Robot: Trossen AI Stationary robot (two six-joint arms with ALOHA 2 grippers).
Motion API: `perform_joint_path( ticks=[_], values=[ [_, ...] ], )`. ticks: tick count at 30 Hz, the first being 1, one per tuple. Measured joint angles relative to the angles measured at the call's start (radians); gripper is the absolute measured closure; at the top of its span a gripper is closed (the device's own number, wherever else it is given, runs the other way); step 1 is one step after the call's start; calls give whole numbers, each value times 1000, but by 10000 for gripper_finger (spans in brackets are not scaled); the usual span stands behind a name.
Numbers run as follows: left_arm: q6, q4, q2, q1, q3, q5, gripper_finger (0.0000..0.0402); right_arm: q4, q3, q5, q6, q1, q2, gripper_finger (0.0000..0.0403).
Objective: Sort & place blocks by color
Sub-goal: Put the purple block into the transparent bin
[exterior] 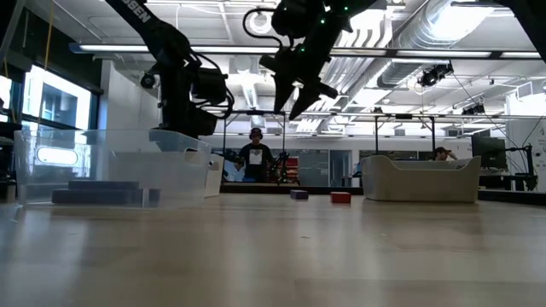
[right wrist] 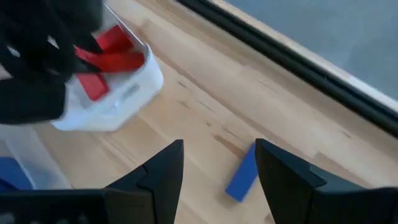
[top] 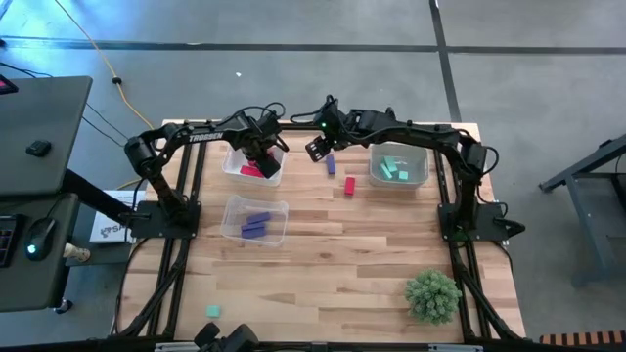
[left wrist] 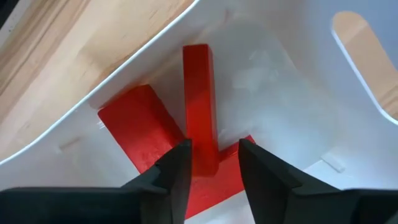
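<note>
My left gripper [top: 256, 156] points down into the white bin [top: 238, 166] at the far left, which holds red blocks [top: 256, 170]. It is open. Its fingers stand on either side of a red bar [left wrist: 199, 93] that rests slanted on two other red blocks [left wrist: 134, 124]; a gap shows beside the bar. My right gripper [top: 318, 149] hangs open above the table, tilted down over a purple block [right wrist: 242, 174] that lies flat on the wood [top: 331, 163]. A red block [top: 349, 184] lies on the table close by.
A clear bin [top: 256, 220] nearer the front holds purple blocks. A white bin [top: 397, 164] at the far right holds teal blocks. A bushy green plant ball [top: 432, 295] sits near the front right. A teal block [top: 213, 310] lies at the front left edge.
</note>
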Motion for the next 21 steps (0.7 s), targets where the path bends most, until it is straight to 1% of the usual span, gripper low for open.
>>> perform_joint_path(
  ticks=[4,9,17,21],
  values=[
    [2,0,-1,0,0,0,266,-6,0,-1,40,0,19,216],
    [60,-1,-18,0,0,4,265,1,0,-4,98,-1,46,216],
    [105,-1,-121,0,0,2,264,-21,0,0,178,-3,81,216],
    [106,-1,-186,0,1,3,265,-73,0,-6,229,-10,96,216]
  ],
)
